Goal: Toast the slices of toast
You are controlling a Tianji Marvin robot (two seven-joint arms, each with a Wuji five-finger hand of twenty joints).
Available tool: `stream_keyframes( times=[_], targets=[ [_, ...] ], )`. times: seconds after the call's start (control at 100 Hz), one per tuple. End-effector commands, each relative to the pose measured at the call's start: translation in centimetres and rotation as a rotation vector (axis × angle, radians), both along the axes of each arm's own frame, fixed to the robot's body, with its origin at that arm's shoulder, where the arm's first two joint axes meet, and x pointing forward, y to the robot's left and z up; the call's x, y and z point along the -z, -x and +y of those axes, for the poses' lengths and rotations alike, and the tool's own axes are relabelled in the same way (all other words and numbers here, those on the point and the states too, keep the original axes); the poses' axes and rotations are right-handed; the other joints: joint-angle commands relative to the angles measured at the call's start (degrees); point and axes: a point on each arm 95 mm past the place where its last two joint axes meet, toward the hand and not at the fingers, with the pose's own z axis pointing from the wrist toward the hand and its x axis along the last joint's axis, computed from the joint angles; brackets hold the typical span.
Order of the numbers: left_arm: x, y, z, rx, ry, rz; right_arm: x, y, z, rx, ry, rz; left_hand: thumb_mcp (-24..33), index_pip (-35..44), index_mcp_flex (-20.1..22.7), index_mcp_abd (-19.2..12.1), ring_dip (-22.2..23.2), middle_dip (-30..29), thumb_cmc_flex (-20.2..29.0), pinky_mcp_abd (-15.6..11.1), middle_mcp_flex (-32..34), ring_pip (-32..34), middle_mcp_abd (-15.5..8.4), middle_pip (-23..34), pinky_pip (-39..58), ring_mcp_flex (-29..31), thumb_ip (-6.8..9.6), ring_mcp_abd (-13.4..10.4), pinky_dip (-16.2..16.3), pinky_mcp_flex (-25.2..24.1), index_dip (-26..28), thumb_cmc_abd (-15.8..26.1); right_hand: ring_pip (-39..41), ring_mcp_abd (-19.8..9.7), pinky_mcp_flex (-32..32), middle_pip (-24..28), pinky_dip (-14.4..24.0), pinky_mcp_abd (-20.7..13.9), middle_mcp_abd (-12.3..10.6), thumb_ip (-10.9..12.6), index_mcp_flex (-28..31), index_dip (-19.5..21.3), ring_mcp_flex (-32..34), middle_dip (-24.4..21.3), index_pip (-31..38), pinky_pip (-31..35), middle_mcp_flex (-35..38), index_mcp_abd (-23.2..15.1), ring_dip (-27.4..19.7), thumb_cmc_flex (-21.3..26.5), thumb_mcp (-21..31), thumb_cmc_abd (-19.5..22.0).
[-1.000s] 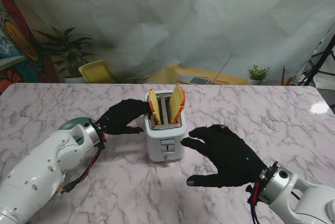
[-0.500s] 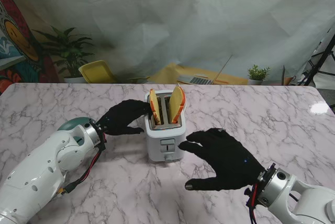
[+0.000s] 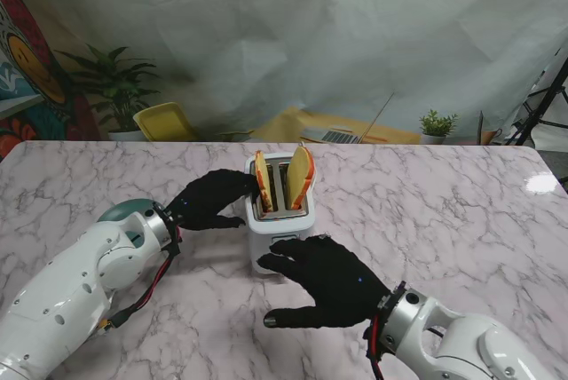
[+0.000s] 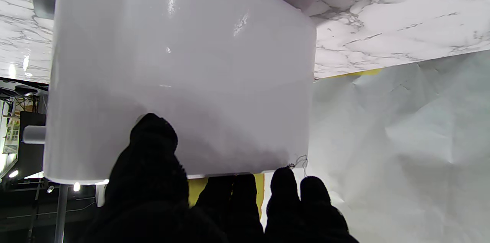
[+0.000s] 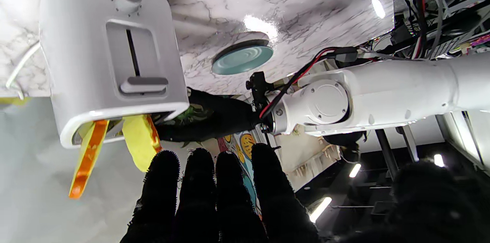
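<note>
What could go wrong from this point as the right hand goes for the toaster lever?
The right hand hides the lever from the stand view, so its fingers could miss. The toaster is braced only by the left hand, so a push may slide or tip it. The slices lean loosely and may jam.

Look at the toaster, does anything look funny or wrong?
Not really. The two toast slices stick up out of the white toaster and lean apart, since its lever isn't pushed down yet. Nothing looks spilled or broken.
</note>
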Motion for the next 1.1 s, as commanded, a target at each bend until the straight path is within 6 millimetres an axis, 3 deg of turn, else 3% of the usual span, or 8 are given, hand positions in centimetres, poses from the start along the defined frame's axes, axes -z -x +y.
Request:
stream_keyframes(
  times=[0.0, 0.51, 1.09],
  targets=[
    [1.3, 0.4, -0.2, 0.005, -0.028, 0.034, 1.0, -0.3, 0.0, 0.004, 0.009, 0.024, 0.01, 4.31, 3.07, -3.37, 0.36, 0.31, -0.87, -2.08, 1.28, 0.38, -0.40, 0.55, 1.59, 0.62, 0.48, -0.04, 0.78, -0.91, 1.07, 1.55, -3.96, -0.63, -0.40, -2.03, -0.62, -3.17, 0.01, 0.33, -0.13, -1.33, -0.48, -0.81, -2.14, -0.13, -0.31, 1.75, -2.65, 1.97, -1.63, 2.43],
    [1.3, 0.7, 0.1, -0.006, -0.033, 0.023, 4.6, -2.6, 2.0, 0.143, -0.044, 0.064, 0.02, 4.29, 3.24, -3.38, 0.39, 0.37, -0.64, -2.05, 1.34, 0.46, -0.32, 0.73, 1.95, 0.77, 0.50, -0.04, 0.91, -0.92, 1.09, 1.73, -6.62, -1.20, -0.38, -2.33, -1.31, -4.54, -0.36, 0.85, -0.41, -3.66, -0.61, -0.81, -3.39, -1.41, -1.98, 1.93, -4.26, 4.18, -4.31, 5.16],
    [1.5, 0.7, -0.2, 0.003, -0.030, 0.017, 7.4, -4.4, 1.7, 0.182, -0.023, 0.123, 0.03, 4.41, 3.38, -3.39, 0.43, 0.47, -0.40, -2.16, 1.41, 0.56, -0.36, 1.01, 2.23, 0.99, 0.52, 0.06, 1.01, -0.88, 1.14, 1.78, -6.58, -1.79, -0.93, -1.48, -1.25, -5.06, -1.29, 1.29, 0.25, -3.55, -0.56, -0.48, -1.25, -1.29, -1.93, 1.04, -4.26, 5.77, -5.55, 5.34]
  ],
)
